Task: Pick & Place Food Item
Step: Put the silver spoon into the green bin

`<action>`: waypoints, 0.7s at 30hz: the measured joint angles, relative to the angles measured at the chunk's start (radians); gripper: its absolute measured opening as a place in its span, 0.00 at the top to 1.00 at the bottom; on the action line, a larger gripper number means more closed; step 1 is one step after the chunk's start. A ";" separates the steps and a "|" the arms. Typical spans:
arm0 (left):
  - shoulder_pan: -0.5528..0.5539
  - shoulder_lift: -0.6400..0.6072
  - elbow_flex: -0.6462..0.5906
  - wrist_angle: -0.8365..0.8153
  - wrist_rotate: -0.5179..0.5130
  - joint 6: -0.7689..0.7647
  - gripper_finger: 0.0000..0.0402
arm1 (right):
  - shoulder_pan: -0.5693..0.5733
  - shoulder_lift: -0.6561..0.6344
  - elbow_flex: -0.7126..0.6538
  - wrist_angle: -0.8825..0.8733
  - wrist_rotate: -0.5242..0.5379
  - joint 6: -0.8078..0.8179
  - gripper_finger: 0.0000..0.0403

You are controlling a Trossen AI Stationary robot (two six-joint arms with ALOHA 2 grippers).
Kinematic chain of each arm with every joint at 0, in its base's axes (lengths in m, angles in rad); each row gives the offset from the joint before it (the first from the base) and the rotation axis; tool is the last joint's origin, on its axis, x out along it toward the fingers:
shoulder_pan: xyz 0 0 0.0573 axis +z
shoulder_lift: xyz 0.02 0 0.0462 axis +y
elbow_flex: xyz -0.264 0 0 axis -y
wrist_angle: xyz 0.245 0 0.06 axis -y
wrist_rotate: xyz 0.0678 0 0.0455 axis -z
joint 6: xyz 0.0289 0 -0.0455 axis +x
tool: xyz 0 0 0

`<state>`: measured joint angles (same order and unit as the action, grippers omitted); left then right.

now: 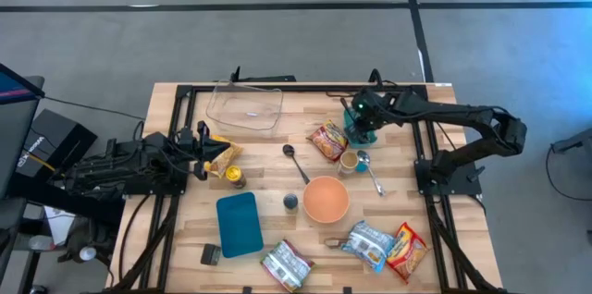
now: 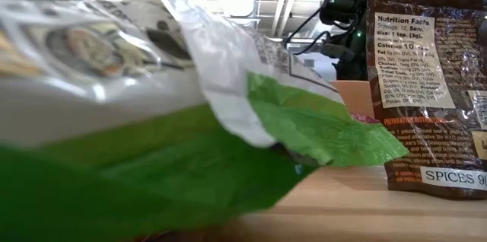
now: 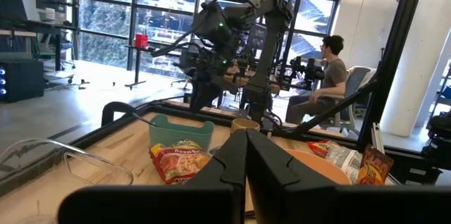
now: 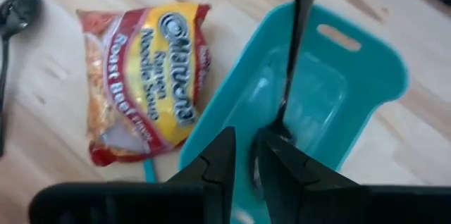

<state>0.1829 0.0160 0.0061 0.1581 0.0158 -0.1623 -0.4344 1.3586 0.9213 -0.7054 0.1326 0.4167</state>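
Left pincer closed; right pincer partly open.

Left claw closed; ramen packet beside teal bin; seated person beyond.

The light wooden slatted tabletop, framed in black metal, carries a clear plastic rectangular tray near its far edge, a teal rectangular plastic lid, a round orange bowl and a small tan paper cup. A red-and-yellow ramen noodle packet lies just beside a teal plastic tub, with a black spoon and a silver metal spoon nearby. Three more crinkled food packets lie along the near edge.
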 joint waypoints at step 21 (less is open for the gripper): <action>0.000 0.000 0.000 0.000 0.000 0.000 1.00 | 0.249 -0.284 0.007 -0.234 0.111 0.268 0.86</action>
<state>0.1829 0.0162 0.0063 0.1581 0.0158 -0.1623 -0.1857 1.0750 0.9283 -0.9390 0.2440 0.6852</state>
